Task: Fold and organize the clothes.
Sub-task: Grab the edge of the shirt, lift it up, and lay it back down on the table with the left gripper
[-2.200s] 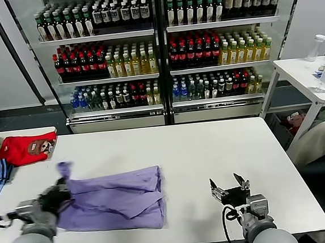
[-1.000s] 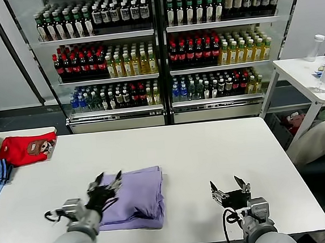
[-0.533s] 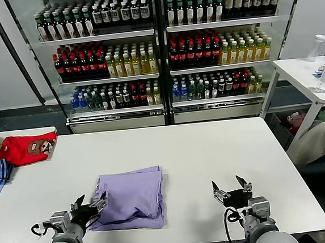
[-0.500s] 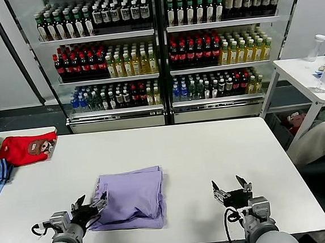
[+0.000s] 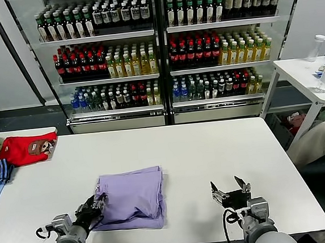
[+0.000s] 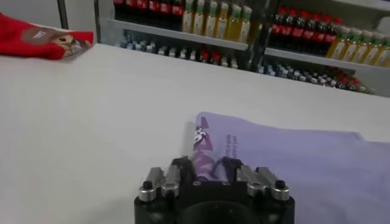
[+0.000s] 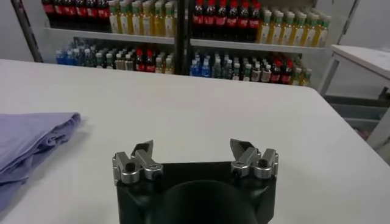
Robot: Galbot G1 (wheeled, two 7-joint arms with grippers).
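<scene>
From the head view, the lavender T-shirt (image 5: pixel 132 198) is lying folded into a compact rectangle at about 7 o'clock on the white surface (image 5: pixel 210 151), and the left gripper (image 5: pixel 93 208) is nosing in at the bundle's 9 o'clock edge, fingers narrowing around the fabric there. Over at 5 o'clock the right gripper (image 5: pixel 230 190) is hovering well apart from the shirt, fingers spread wide and holding nothing. A red garment (image 5: pixel 25 149) is sitting off at 10 o'clock. Switching to the left wrist view, the fingers (image 6: pixel 177 173) are closing in on the shirt's folded corner, where the dark purple print (image 6: pixel 204 143) is peeking out; whether they are truly pinching cloth I cannot tell. In the right wrist view, the spread fingers (image 7: pixel 139 159) are framing bare surface, the shirt's edge lying off to one side. It looks like late folding or tidying; next, I'd judge, comes a firm pinch and a careful carry or final fold.
</scene>
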